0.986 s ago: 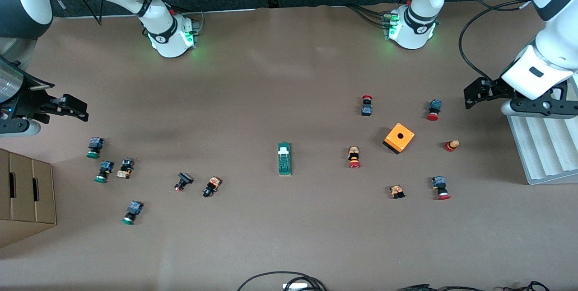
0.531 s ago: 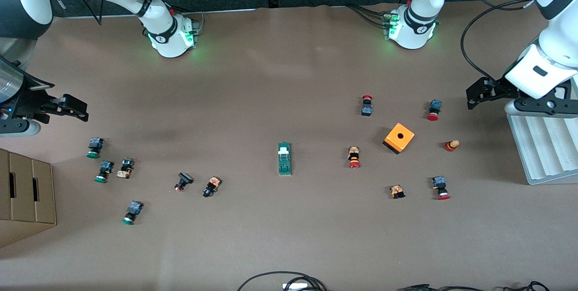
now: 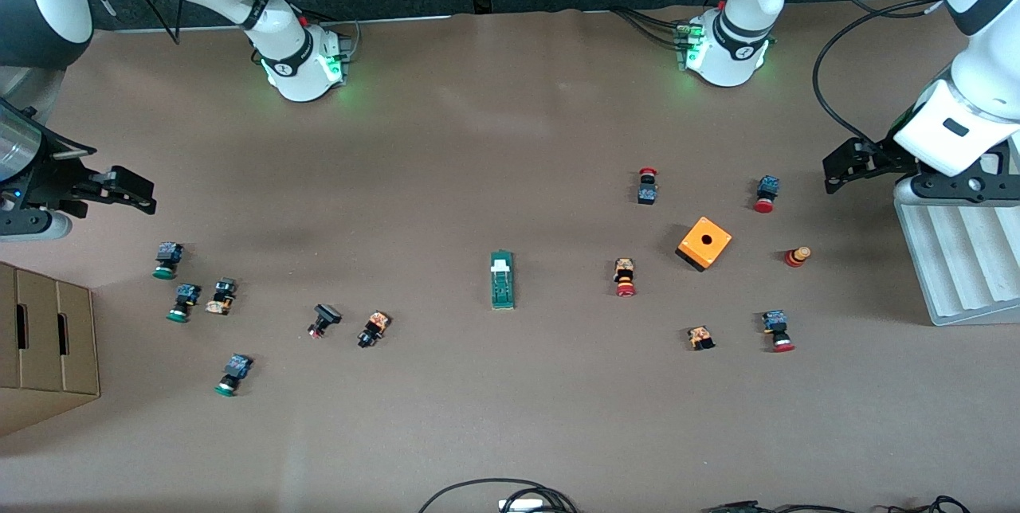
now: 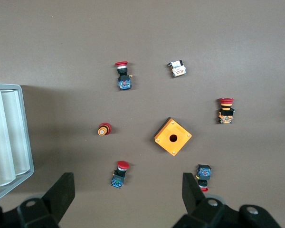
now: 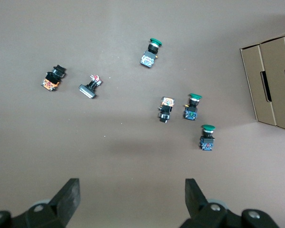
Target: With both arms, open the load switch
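1 load switch, 1 orange cube — left gripper and right gripper spread, empty.

No legible text, label or number anywhere.

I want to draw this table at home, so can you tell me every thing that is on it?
load switch: one, dark green with a white end, middle of the table.
orange cube: one, with a hole, toward the left arm's end.
red buttons: about six, scattered around the cube.
green buttons: three, toward the right arm's end, with three other small buttons nearby.
cardboard box: one, brown, at the right arm's end.
grey tray: one, ribbed, at the left arm's end.
left gripper: black, open, beside the tray.
right gripper: black, open, above the green buttons.
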Robot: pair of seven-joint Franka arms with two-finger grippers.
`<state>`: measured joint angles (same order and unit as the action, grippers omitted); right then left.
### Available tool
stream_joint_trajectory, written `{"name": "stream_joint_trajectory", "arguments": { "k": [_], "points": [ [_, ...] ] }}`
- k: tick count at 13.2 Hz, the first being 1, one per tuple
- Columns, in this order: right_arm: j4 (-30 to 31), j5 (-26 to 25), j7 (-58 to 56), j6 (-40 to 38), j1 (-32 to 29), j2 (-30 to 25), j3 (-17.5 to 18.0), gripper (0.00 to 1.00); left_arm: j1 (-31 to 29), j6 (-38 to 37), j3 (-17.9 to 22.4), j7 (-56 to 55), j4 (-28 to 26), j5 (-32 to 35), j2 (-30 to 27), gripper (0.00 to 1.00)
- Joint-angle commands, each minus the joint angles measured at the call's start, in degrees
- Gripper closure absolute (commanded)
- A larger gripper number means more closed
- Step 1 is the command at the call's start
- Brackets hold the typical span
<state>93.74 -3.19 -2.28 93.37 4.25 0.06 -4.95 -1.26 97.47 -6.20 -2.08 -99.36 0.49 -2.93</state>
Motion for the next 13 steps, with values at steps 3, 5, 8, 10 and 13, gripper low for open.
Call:
{"name": "stream_joint_trajectory", "arguments": {
  "k": [3, 5, 8, 10, 13],
  "points": [
    [-0.49, -0.94, 0.18, 0.41, 0.32, 0.03, -0.15, 0.00, -0.32, -0.88, -0.30, -0.65, 0.40, -0.58, -0.33, 0.00],
    [-0.49, -0.94, 0.18, 0.50, 0.32, 0.03, -0.15, 0.00, -0.32, -0.88, -0.30, -0.65, 0.40, -0.58, -0.33, 0.00],
    [-0.49, -0.94, 0.18, 0.50, 0.32, 0.03, -0.15, 0.00, -0.32, -0.88, -0.39, -0.65, 0.40, -0.40, -0.33, 0.00],
    [-0.49, -0.94, 0.18, 0.32, 0.32, 0.03, -0.15, 0.00, -0.32, -0.88, -0.39, -0.56, 0.66, -0.32, -0.24, 0.00],
    [-0.49, -0.94, 0.18, 0.58, 0.05, 0.12, -0.24, 0.00, -0.23, -1.32, -0.39, -0.30, 1.10, -0.32, 0.29, 0.00]
  ]
}}
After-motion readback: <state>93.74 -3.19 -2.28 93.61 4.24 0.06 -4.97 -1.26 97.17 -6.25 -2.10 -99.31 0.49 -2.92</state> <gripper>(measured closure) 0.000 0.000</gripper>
